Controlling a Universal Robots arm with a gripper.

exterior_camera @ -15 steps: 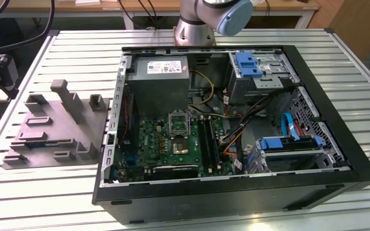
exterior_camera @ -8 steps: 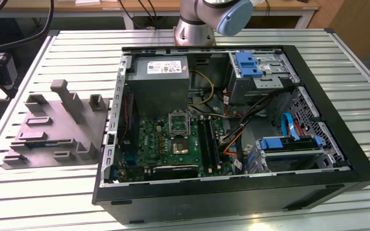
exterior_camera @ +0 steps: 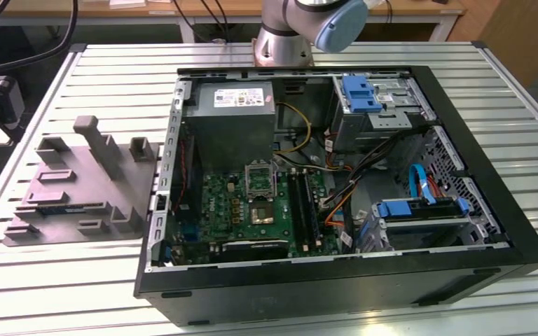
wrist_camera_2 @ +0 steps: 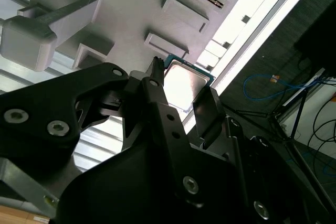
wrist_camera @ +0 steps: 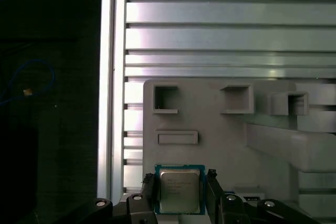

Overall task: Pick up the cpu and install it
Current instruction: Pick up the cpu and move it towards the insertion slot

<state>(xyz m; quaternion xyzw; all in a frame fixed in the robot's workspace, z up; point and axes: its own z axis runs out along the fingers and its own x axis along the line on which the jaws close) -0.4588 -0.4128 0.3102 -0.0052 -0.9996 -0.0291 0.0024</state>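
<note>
A slatted aluminium table (exterior_camera: 64,294) carries an open desktop computer case (exterior_camera: 344,290) and, to the exterior view's left of it, a grey moulded holder (exterior_camera: 73,192) with upright posts. Inside the case lies the green motherboard (exterior_camera: 222,206). Its dark square socket (exterior_camera: 261,211) is uncovered, with loose cables (exterior_camera: 344,178) running just beside the board. In both wrist views the black gripper (wrist_camera: 180,178) hangs over the holder near the table's edge. It is pressed together on the cpu (wrist_camera: 178,192), pinching it by two opposite edges with the silvery top facing the cameras. The chip is lifted clear of the holder. The hold is only on thin edges, so a jolt or quick swing could make the chip tilt or slip out. The socket is well apart from the holder and deep inside the case walls. A skewed or wrongly turned chip lowered there would probably bend contacts, and the fingers could snag a cable on the way in.
</note>
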